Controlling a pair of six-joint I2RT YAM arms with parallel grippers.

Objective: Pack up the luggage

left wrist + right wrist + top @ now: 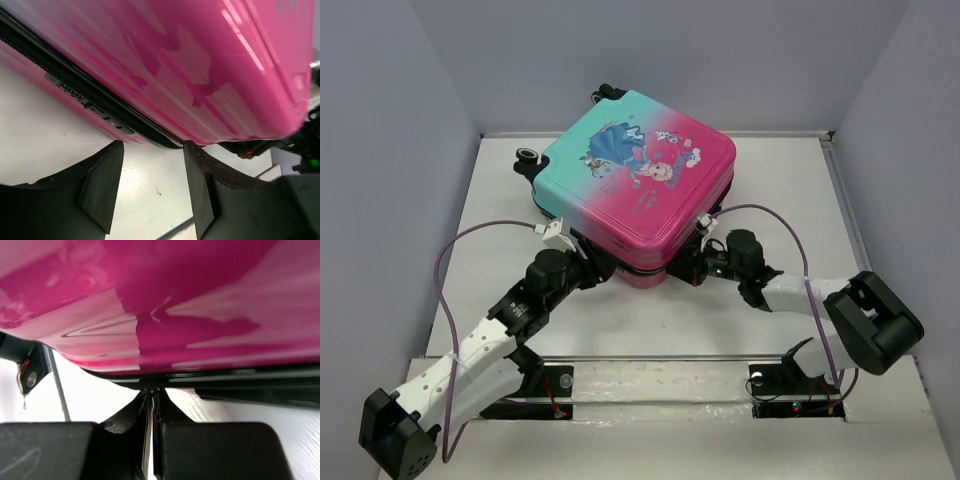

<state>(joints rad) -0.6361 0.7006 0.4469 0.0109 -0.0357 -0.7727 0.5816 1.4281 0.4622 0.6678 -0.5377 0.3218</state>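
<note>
**A:** Where's your luggage (635,185)?

**B:** Closed, flat, mid-worktop (650,325) toward the far edge. Your left gripper (152,147) sits spread at its near side; right gripper (151,396) pinched together at the zipper band (250,386).

The luggage (638,185) is seen lying flat and closed on the white table (775,200), turned diagonally: teal half twd the back-left, pink half twd the near-right, princess print on top. Two black wheels (527,156) are seen at its back-left side. The L gripper (592,262) is set against the near-left edge, the R gripper (692,265) against the near-right edge. The L jaws are open, the R jaws closed. Purple cables (470,235) are looped off both arms.
</note>
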